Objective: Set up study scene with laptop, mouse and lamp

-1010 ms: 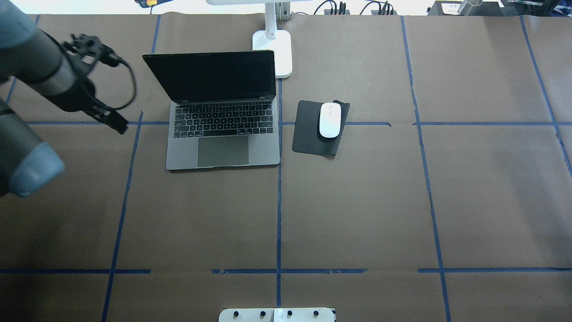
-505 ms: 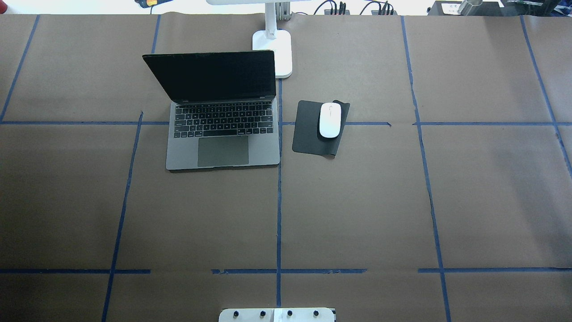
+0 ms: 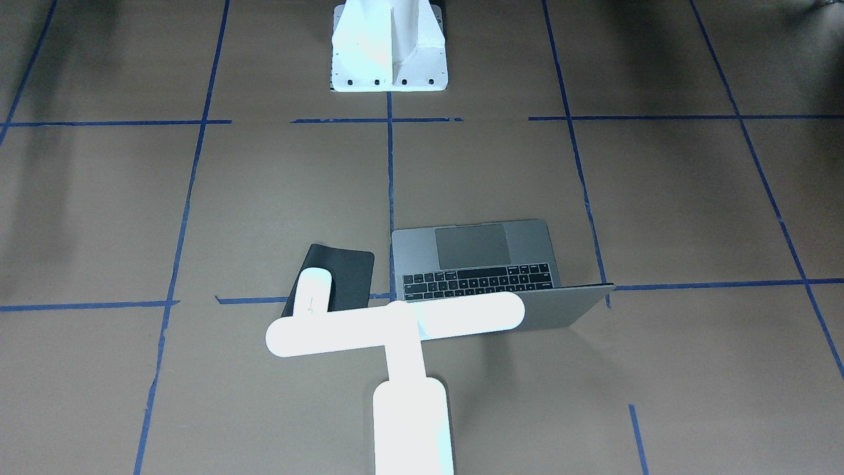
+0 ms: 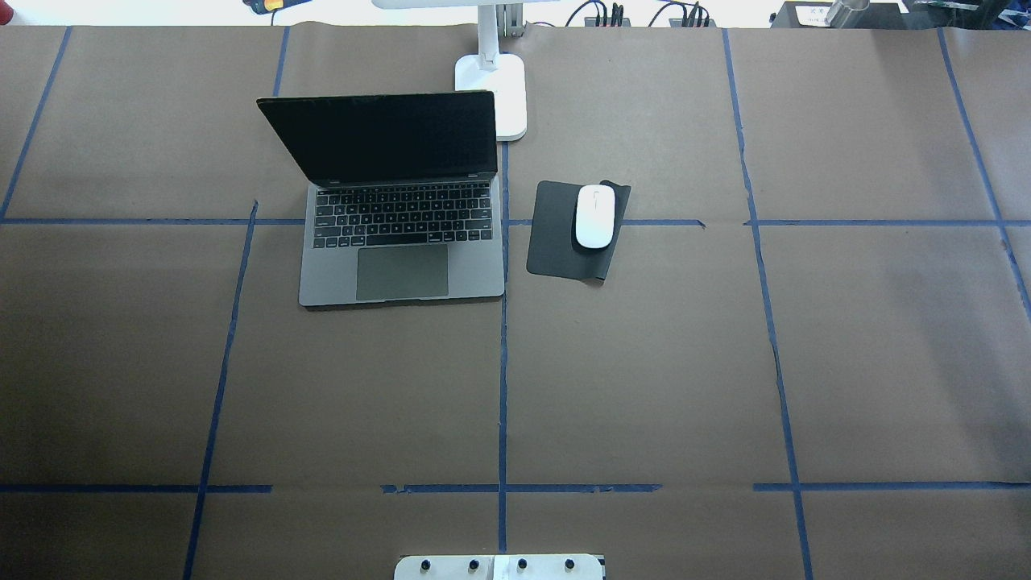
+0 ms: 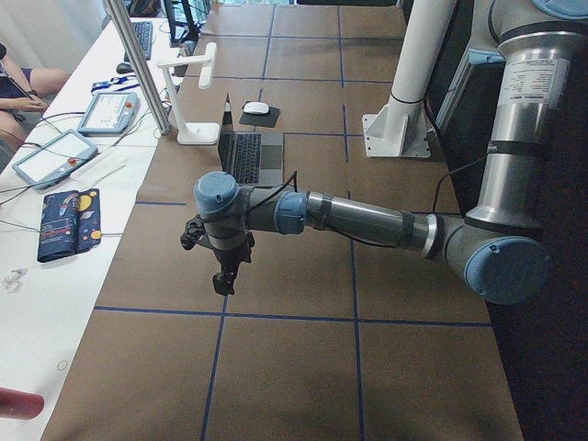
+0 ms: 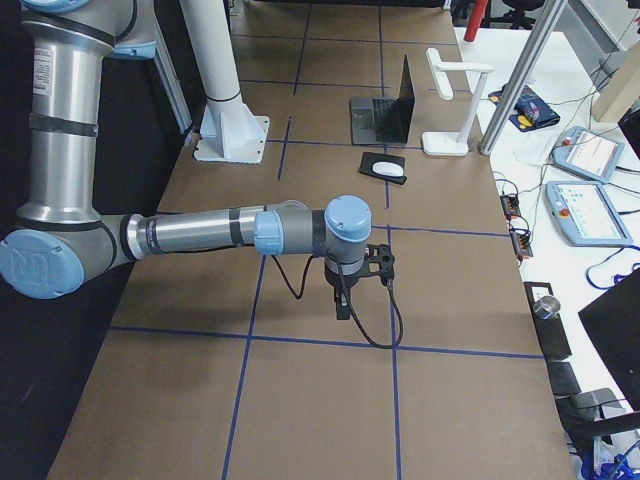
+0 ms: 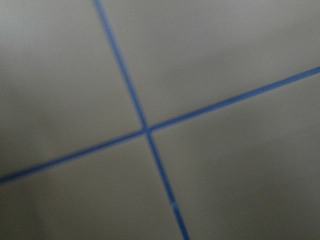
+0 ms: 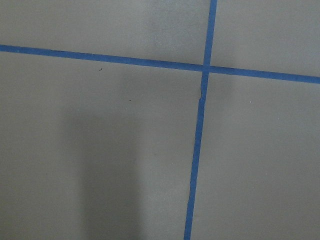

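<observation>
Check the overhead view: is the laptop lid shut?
No, the laptop stands open, with its dark screen raised and its keyboard and trackpad exposed.

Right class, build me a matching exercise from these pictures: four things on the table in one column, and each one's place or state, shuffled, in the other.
Things:
1. laptop
2. mouse
3. lamp
4. black mat

Places or states:
A. white, lying on the black mat
B. white, standing just behind the laptop's screen
C. flat beside the laptop, partly under the mouse
D. open, screen dark

Pairs: 1-D, 2-A, 3-B, 4-C.
</observation>
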Controlling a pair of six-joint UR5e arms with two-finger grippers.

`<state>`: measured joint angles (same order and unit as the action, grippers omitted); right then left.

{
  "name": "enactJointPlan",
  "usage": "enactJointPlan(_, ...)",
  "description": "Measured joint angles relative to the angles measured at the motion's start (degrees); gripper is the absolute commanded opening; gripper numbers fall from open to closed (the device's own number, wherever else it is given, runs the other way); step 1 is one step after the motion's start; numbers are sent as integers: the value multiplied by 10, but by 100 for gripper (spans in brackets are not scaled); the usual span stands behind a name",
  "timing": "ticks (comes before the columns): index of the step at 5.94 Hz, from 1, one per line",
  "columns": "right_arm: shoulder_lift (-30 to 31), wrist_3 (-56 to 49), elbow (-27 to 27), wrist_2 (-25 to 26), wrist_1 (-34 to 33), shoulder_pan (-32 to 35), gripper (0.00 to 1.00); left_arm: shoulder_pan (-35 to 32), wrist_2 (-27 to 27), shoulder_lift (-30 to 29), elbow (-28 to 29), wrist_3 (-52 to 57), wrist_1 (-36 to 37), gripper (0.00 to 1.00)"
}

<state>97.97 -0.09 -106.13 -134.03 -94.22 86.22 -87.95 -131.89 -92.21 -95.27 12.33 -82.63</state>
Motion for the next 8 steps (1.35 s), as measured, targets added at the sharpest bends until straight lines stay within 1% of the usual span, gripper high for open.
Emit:
enactJointPlan(2,4,-4,-1,1,0,0,100,-3,-1,38,3,-8,-3,100)
enactJointPlan(5,5,-5,-1,0,0,0,100,-3,1,49,-14,-7,-7,100)
enactJointPlan(8,5,-5,0,0,0,0,100,-2,1,56,-18,-6,-6,100)
